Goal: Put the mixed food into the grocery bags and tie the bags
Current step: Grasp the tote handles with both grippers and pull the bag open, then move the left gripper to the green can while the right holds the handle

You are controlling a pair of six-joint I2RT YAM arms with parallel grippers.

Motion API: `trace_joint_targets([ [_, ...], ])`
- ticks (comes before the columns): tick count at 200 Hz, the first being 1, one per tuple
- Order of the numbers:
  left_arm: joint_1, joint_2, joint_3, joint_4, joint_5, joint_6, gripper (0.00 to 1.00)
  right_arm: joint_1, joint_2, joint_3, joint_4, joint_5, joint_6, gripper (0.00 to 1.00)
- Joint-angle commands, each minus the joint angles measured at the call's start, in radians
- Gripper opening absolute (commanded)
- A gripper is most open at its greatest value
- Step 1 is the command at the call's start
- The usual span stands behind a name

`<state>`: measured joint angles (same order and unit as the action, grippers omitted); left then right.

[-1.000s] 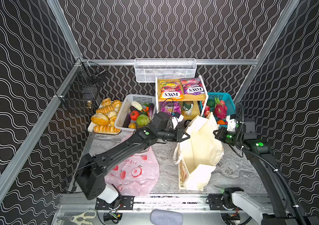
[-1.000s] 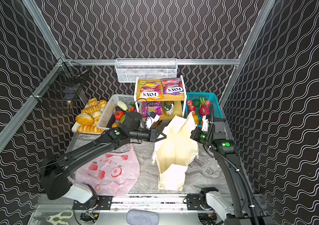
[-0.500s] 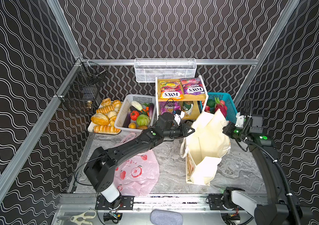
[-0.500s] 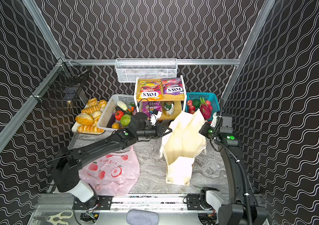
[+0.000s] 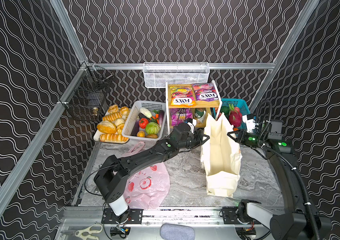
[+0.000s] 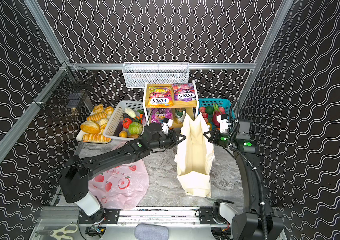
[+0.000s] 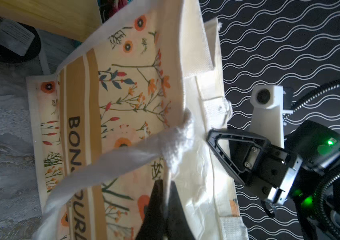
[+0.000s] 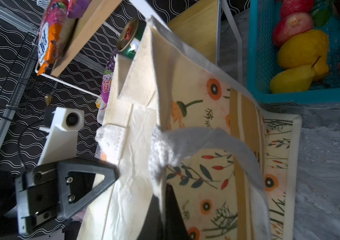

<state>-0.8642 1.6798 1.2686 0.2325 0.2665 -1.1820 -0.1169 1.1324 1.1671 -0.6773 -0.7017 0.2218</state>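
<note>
Grey marble table (image 5: 185, 178) sits inside black wavy walls. Close by, at 7 o'clock, the pink plastic bag (image 5: 148, 187) lies flat. At the middle, a bit toward 3 o'clock, the cream tote (image 5: 221, 164) stands up with its mouth open and looks empty. The left gripper (image 5: 206, 137) is pinched tight on the tote's rim at its 9 o'clock side, and the right gripper (image 5: 230, 133) is pinched tight on the rim at its 3 o'clock side. Far off at 11 o'clock the cabbage (image 5: 152, 127) and the red tomato (image 5: 143, 122) wait in the white basket (image 5: 150, 102). At 12 o'clock the orange FOX'S packet (image 5: 182, 96) lies on top of the wooden shelf (image 5: 206, 103), with the purple snack packet (image 5: 179, 117) and the green can (image 5: 199, 116) under it, just behind the tote.

I think the cloth can slip out of a pinch if the arms pull apart too hard, and then the tote may flop shut or tip. Both grippers are busy, so when one lets go to fetch food, that side may sag.

A second ago the left gripper was a little open by the rim, and the tote leaned and sat more toward 9 o'clock. Now the pinch is shut and the tote's mouth is narrower
</note>
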Motion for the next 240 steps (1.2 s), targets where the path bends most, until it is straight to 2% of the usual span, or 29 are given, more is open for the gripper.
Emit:
trace_joint_targets([
  [1,-0.005,-0.013,-0.012,0.066,-0.083,-0.050,0.07,0.002,-0.012,-0.010,-0.018,-0.008,-0.019,0.00],
  [9,-0.006,-0.014,-0.011,0.082,-0.080,-0.043,0.13,0.001,-0.017,-0.013,-0.023,0.038,-0.016,0.00],
  [26,-0.008,-0.019,-0.012,0.110,-0.053,-0.005,0.25,-0.001,-0.029,-0.021,-0.014,0.212,-0.001,0.01],
  [29,-0.009,-0.022,-0.013,0.111,-0.047,0.004,0.28,-0.001,-0.030,-0.020,-0.013,0.243,0.003,0.01],
  [38,-0.009,-0.033,-0.016,0.115,-0.031,0.043,0.47,-0.004,-0.026,-0.011,-0.016,0.313,0.011,0.01],
  [48,-0.009,-0.054,-0.024,0.106,-0.020,0.090,0.60,-0.014,-0.018,0.000,-0.019,0.346,0.009,0.01],
  [75,-0.009,-0.159,-0.041,0.000,-0.041,0.324,0.79,-0.037,-0.007,0.027,-0.005,0.386,0.004,0.00],
  [98,-0.009,-0.252,-0.053,-0.154,-0.191,0.572,0.81,-0.044,0.009,0.037,0.002,0.367,0.000,0.00],
  [115,-0.009,-0.275,-0.067,-0.220,-0.332,0.748,0.78,-0.044,0.015,0.034,0.015,0.324,-0.002,0.02],
  [133,-0.009,-0.245,-0.088,-0.195,-0.422,0.911,0.75,-0.044,0.010,0.029,0.022,0.253,0.006,0.18],
  [154,-0.009,-0.180,-0.126,-0.047,-0.420,1.078,0.72,-0.045,-0.020,0.010,0.046,0.222,0.036,0.42],
  [169,-0.009,-0.133,-0.167,0.114,-0.365,1.153,0.72,-0.044,-0.053,-0.007,0.061,0.235,0.057,0.50],
  [185,-0.009,-0.072,-0.195,0.300,-0.333,1.194,0.71,-0.044,-0.087,-0.021,0.068,0.255,0.070,0.55],
  [223,-0.009,0.104,-0.177,0.559,-0.404,1.243,0.72,-0.044,-0.155,-0.049,0.068,0.284,0.097,0.57],
  [240,-0.009,0.169,-0.140,0.623,-0.433,1.246,0.73,-0.045,-0.182,-0.058,0.067,0.295,0.102,0.57],
])
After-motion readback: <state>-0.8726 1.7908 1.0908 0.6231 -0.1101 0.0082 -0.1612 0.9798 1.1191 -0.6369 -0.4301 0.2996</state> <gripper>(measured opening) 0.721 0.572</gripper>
